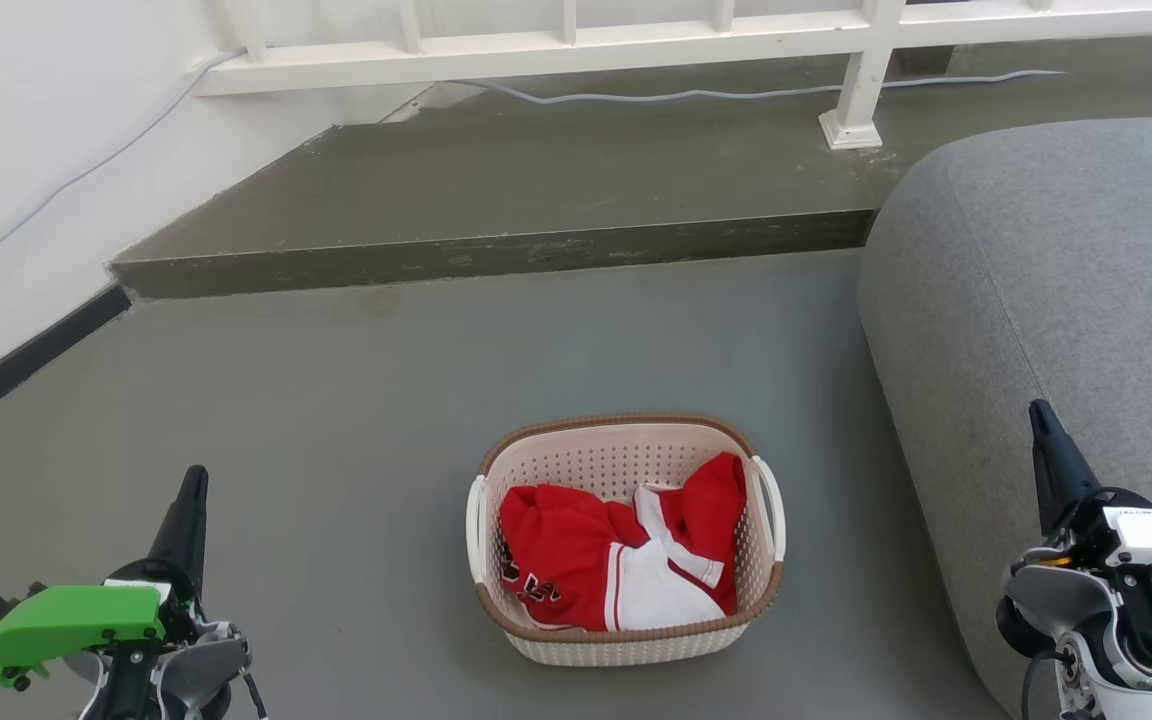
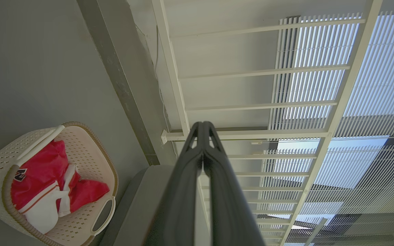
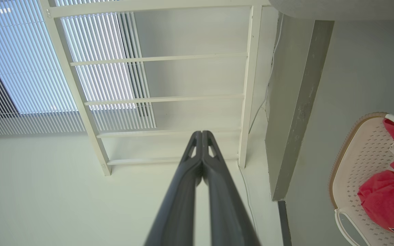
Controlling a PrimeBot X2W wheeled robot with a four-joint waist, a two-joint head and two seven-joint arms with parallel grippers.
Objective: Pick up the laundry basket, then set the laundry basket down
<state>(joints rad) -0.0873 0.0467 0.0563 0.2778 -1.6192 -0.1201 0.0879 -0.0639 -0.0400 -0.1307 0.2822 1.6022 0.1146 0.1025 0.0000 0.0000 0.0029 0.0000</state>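
The laundry basket [image 1: 626, 640] stands on the grey floor in the lower middle of the head view, cream and perforated with a brown rim and white side handles, holding red and white clothing [image 1: 616, 550]. My left gripper [image 1: 194, 480] is shut and empty, well to the basket's left. My right gripper [image 1: 1038, 412] is shut and empty too, off to the basket's right in front of the sofa. The left wrist view has the basket [image 2: 91, 153] at its lower left, apart from the closed left gripper [image 2: 203, 124]. In the right wrist view the basket [image 3: 354, 164] sits at the right edge, clear of the right gripper [image 3: 201, 133].
A grey sofa [image 1: 1056, 300] rises close on the basket's right. A raised concrete step [image 1: 496, 255] runs behind, with a white railing [image 1: 576, 50] and a cable on it. A white wall [image 1: 26, 150] with a dark skirting closes the left side.
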